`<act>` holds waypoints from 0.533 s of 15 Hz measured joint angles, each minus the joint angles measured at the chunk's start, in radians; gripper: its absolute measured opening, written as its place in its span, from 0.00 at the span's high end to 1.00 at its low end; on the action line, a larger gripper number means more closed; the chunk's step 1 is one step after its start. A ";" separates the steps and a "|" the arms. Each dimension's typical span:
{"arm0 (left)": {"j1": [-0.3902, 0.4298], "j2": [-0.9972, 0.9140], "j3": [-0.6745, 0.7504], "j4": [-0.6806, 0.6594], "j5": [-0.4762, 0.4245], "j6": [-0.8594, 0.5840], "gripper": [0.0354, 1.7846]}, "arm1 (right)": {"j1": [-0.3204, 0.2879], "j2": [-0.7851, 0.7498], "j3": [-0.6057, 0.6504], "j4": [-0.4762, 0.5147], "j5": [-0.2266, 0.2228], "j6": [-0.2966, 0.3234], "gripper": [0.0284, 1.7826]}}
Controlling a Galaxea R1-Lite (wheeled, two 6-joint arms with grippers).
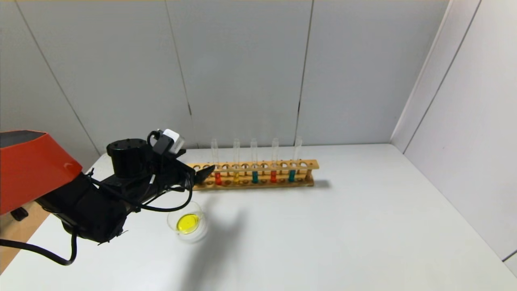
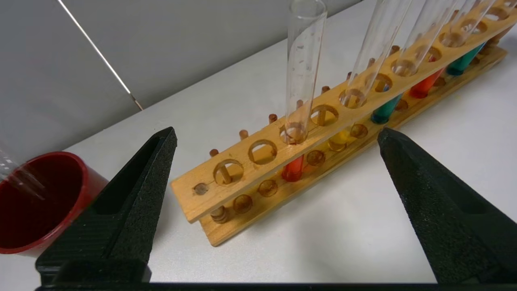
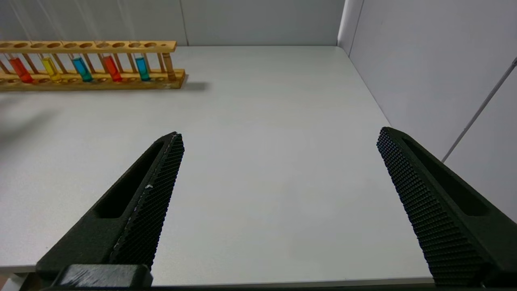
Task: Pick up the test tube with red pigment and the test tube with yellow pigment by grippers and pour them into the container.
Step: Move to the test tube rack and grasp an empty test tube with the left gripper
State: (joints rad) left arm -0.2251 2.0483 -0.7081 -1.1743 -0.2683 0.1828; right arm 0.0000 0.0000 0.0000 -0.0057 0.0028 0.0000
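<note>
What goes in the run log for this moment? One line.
left hand: open, at rack | red tube: racked | dish: yellow liquid | right hand: open, idle

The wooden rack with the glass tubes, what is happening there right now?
The left gripper is open, facing the end of the rack, lined up with the red tube but holding nothing. The yellow tube stands next to it. The glass dish already holds yellow liquid. The right gripper waits open over bare table.

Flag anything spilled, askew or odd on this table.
Nothing looks spilled or broken. One clear glass tube leans inside the dark red cup instead of standing in the wooden rack; the shallow round clear glass dish already holds yellow liquid.
</note>
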 joint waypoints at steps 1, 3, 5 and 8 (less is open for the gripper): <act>-0.005 0.013 -0.015 0.001 0.000 -0.001 0.02 | 0.000 0.000 0.000 0.000 0.000 0.000 0.02; -0.009 0.039 -0.054 0.010 0.000 -0.003 0.02 | 0.000 0.000 0.000 0.000 0.000 0.000 0.02; -0.011 0.062 -0.104 0.036 0.000 -0.037 0.02 | 0.000 0.000 0.000 0.000 0.000 0.000 0.02; -0.011 0.080 -0.157 0.086 0.000 -0.068 0.02 | 0.000 0.000 0.000 0.000 0.000 0.000 0.02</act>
State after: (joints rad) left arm -0.2366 2.1287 -0.8653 -1.0887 -0.2679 0.1149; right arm 0.0000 0.0000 0.0000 -0.0057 0.0028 0.0000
